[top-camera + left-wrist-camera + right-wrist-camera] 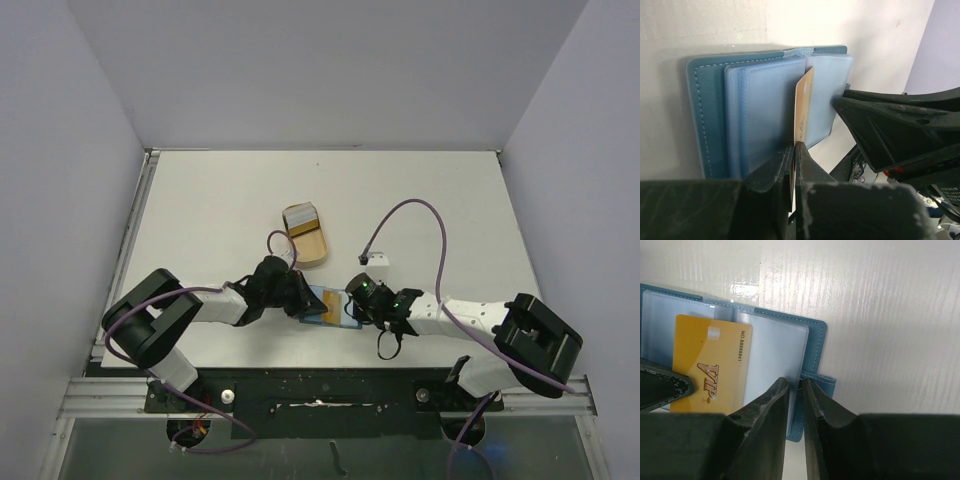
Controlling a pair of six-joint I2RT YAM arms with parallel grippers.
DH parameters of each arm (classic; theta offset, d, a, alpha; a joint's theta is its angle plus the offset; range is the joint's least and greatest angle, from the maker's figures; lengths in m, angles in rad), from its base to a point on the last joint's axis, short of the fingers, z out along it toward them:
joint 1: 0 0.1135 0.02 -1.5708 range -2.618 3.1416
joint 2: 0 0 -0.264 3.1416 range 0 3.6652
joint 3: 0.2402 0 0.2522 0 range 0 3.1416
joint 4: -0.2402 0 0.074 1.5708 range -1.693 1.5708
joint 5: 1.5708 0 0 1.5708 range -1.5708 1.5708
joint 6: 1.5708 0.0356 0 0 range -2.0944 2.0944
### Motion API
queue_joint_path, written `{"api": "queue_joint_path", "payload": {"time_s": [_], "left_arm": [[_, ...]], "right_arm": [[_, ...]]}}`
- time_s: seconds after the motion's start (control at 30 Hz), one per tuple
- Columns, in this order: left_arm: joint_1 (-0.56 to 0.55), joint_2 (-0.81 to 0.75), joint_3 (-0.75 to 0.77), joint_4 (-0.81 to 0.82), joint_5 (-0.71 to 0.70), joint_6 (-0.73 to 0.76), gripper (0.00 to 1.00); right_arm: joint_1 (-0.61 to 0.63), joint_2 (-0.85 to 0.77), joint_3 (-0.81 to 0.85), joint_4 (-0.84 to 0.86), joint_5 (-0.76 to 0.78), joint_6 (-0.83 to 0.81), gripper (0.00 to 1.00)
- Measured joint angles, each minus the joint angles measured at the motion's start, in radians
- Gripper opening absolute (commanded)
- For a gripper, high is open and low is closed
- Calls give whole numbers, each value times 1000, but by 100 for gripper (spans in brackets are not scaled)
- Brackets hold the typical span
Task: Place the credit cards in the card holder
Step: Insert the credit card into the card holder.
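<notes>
I am in the middle of the insertion step. My left gripper [794,146] is pressed together on the orange card [710,367] and holds it over the open holder [710,115]. The holder lies flat on the table [430,200] near the arms' bases, between the two grippers. The card's far edge meets the pale blue pockets close to the fold, and it seems to stand at an angle to them. From the wrist views I cannot tell whether it has entered a slot or only rests against one. My right gripper [801,384] is nearly closed, pinching the edge of the holder's right cover, which I judge pins the holder in place. Next I need to tip the card flatter, line its edge up with a pocket mouth and slide it in, with the right side gripping firmly so the holder does not skid. More cards [299,217] lie in the tray [315,250], farther back on the table.
</notes>
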Motion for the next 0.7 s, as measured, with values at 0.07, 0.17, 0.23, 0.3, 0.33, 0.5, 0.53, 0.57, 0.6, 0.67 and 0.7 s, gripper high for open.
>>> {"api": "queue_joint_path", "payload": {"time_s": [0.07, 0.17, 0.23, 0.3, 0.33, 0.5, 0.53, 0.57, 0.6, 0.67, 0.7], "left_arm": [[-2, 10, 1, 6, 6, 0, 0], [-3, 28, 6, 12, 19, 0, 0], [-4, 33, 14, 11, 24, 2, 0], [-6, 38, 21, 11, 25, 5, 0], [-8, 40, 23, 11, 25, 5, 0], [-18, 43, 23, 20, 16, 2, 0], [-21, 43, 24, 22, 10, 1, 0], [-24, 43, 25, 22, 6, 1, 0], [-25, 45, 27, 21, 5, 1, 0], [-27, 53, 36, 21, -1, 1, 0], [-29, 56, 40, 21, -6, 1, 0]], "right_arm": [[0, 0, -5, 8, 2, 9, 19], [1, -2, -14, 20, 7, 17, 19], [1, -4, -17, 25, 9, 21, 18], [2, -6, -24, 33, 11, 29, 19], [2, -8, -26, 36, 12, 30, 18], [3, -12, -34, 45, 17, 39, 18], [3, -15, -39, 50, 18, 41, 18], [3, -18, -43, 53, 18, 42, 18], [3, -21, -47, 58, 19, 44, 18], [3, -24, -51, 63, 19, 47, 18], [3, -24, -51, 64, 20, 48, 18]]}}
